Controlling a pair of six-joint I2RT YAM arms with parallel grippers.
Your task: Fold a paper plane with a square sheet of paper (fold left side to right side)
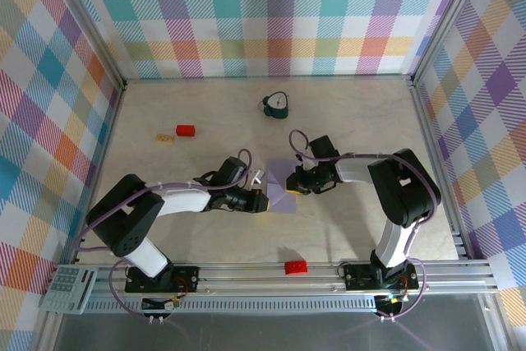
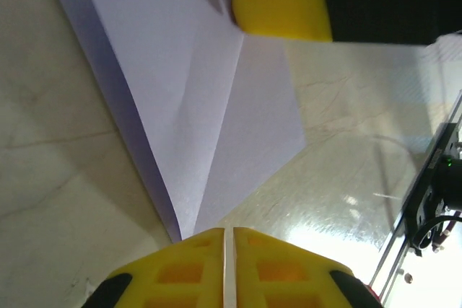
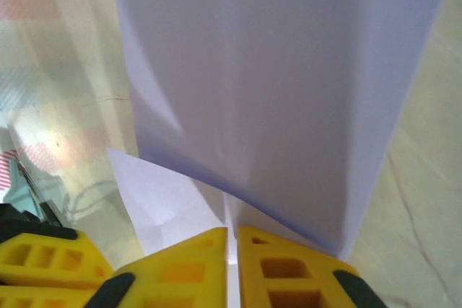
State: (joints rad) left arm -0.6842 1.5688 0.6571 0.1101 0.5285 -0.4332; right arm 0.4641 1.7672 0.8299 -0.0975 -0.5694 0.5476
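Observation:
The pale lavender square sheet of paper [image 1: 282, 192] lies mid-table, folded with crease lines and a pointed flap. My left gripper [image 1: 261, 200] sits at its left edge. In the left wrist view the jaws [image 2: 229, 234] stand together with only a thin slit, and the flap's tip ends just left of them. My right gripper [image 1: 290, 182] is at the paper's upper right. A raised flap [image 3: 289, 91] stands before the right gripper [image 3: 232, 232], and a crease runs into its narrow slit. The right gripper's fingertip [image 2: 281, 5] touches the paper's right edge.
A dark teal clock-like object [image 1: 277, 104] stands at the back. A red block [image 1: 186, 130] and a tan block [image 1: 165, 137] lie at the back left. Another red block [image 1: 295, 266] sits by the front rail. A keypad [image 1: 70, 287] is at the front left.

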